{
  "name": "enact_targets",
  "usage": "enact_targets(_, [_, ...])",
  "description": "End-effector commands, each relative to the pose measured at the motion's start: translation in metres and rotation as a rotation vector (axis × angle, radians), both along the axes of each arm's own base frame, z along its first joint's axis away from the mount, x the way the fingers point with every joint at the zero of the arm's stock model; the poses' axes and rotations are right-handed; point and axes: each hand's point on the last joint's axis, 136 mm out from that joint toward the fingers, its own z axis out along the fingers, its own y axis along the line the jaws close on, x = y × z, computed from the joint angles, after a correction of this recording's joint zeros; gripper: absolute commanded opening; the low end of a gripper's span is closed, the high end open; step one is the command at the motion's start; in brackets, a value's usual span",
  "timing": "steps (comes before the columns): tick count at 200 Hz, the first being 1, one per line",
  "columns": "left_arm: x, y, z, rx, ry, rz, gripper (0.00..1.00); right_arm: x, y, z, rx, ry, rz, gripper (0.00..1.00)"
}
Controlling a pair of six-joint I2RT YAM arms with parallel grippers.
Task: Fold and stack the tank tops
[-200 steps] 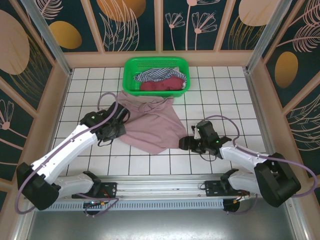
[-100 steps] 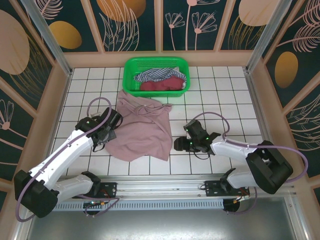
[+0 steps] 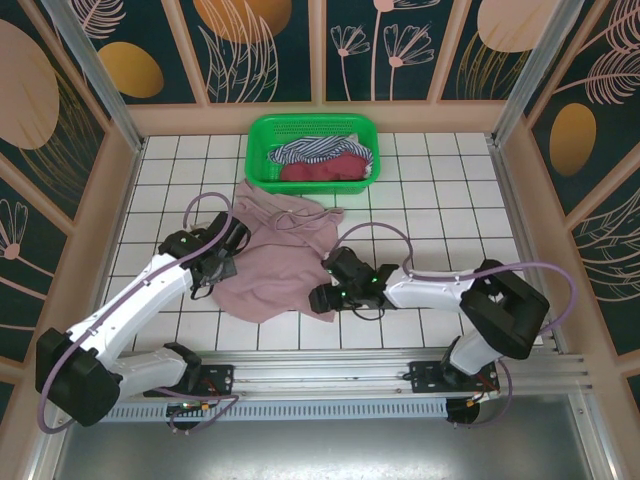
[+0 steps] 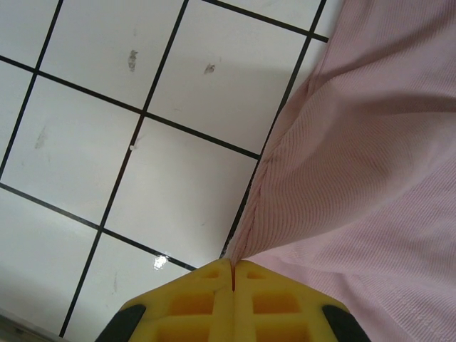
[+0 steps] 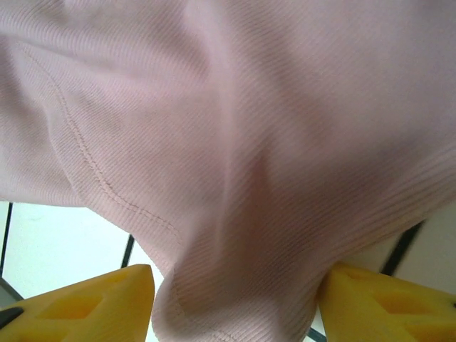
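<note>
The mauve-pink tank top (image 3: 280, 255) lies rumpled on the tiled table in front of the basket. My left gripper (image 3: 214, 268) is at the top's left edge; in the left wrist view the gripper (image 4: 233, 265) is shut on a pinch of that pink hem (image 4: 285, 164). My right gripper (image 3: 322, 297) is at the top's lower right corner. It stands open (image 5: 235, 303), its yellow fingers (image 5: 92, 299) wide apart with pink cloth (image 5: 249, 128) bulging between them. The striped top (image 3: 303, 150) and the maroon top (image 3: 322, 171) lie in the basket.
The green plastic basket (image 3: 262, 160) stands at the back middle of the white tiled table (image 3: 450, 200). Patterned walls enclose the table on three sides. The arm bases and a metal rail run along the near edge.
My right gripper has swept left across the table to the pink top's lower right corner. The top has been drawn left and bunched narrower. The left gripper keeps its hold, shifting slightly.
</note>
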Motion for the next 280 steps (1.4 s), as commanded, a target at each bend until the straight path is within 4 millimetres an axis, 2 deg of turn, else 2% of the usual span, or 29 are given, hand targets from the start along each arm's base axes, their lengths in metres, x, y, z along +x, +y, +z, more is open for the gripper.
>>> enact_targets(1, [0.001,0.001,-0.001,0.016,0.005,-0.027,0.0,-0.002,0.002,-0.008,-0.06,-0.007,0.034,0.54])
enact_targets(28, [0.0,0.004,0.001,0.033,0.007,-0.034,0.0,0.001,-0.004,0.009,-0.058,-0.039,-0.004,0.3])
enact_targets(53, [0.002,0.005,0.005,0.041,-0.005,-0.039,0.0,0.007,-0.013,0.027,-0.05,-0.07,-0.041,0.14])
enact_targets(65, [0.004,0.006,0.008,0.058,-0.008,-0.045,0.0,0.014,-0.02,0.039,-0.044,-0.087,-0.072,0.12])
enact_targets(69, [0.01,0.004,0.019,0.051,-0.035,-0.045,0.0,0.018,-0.024,0.044,-0.047,-0.096,-0.083,0.11])
enact_targets(98, [0.03,-0.006,0.058,0.034,-0.116,-0.08,0.0,0.046,-0.066,0.077,-0.069,-0.163,-0.17,0.07])
enact_targets(113, [0.032,-0.014,0.059,0.004,-0.105,-0.095,0.0,0.052,-0.082,0.085,-0.058,-0.165,-0.192,0.06])
enact_targets(127, [0.027,-0.014,0.05,-0.011,-0.079,-0.086,0.0,0.041,-0.081,0.079,-0.034,-0.103,-0.168,0.08])
enact_targets(154, [0.019,-0.013,0.039,-0.029,-0.065,-0.074,0.0,-0.004,-0.05,0.065,-0.006,-0.05,-0.067,0.13])
enact_targets(181, [0.014,-0.011,0.031,-0.025,-0.045,-0.076,0.0,-0.032,-0.032,0.049,-0.037,-0.095,0.055,0.27])
enact_targets(190, [0.013,-0.012,0.027,-0.027,-0.032,-0.081,0.0,-0.035,-0.029,0.041,-0.033,-0.07,0.059,0.31])
enact_targets(225, [0.009,-0.012,0.018,-0.025,-0.009,-0.089,0.0,-0.044,-0.017,0.018,-0.053,-0.023,0.071,0.36])
enact_targets(259, [0.007,-0.012,0.012,-0.027,0.004,-0.1,0.0,-0.043,-0.005,0.005,-0.085,-0.031,0.099,0.37])
enact_targets(280, [0.006,-0.013,0.009,-0.021,0.014,-0.109,0.0,-0.044,-0.007,-0.006,-0.136,-0.017,0.105,0.37])
